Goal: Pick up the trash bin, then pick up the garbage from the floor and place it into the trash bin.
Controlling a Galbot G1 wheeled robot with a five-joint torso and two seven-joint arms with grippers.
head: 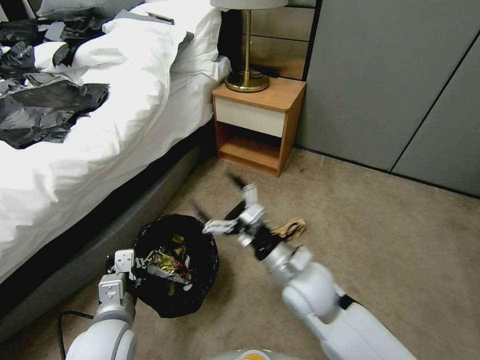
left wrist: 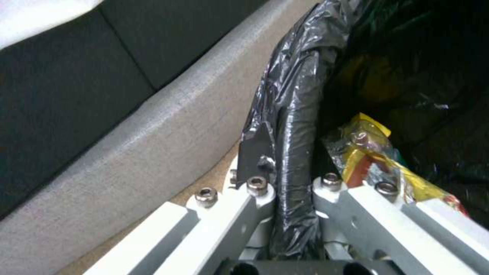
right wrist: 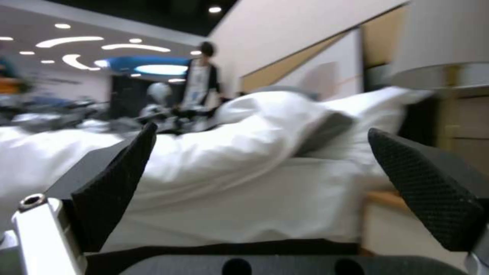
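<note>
Beige-brown carpeted floor point(head: 390, 240), bearing a brown paper bag point(head: 290, 228) that lies crumpled in the open, near the middle. A wooden nightstand point(head: 257, 125) stands on the floor against the grey wall, with a brass lamp base point(head: 247, 80) on its top. Beside it, the bed point(head: 100, 150) carries white bedding and, directly on this, crinkled black plastic bags point(head: 45, 110).

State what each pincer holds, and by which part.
The left pincer grips the trash bin by its bag-covered rim. The right pincer is open, holding nothing.
</note>
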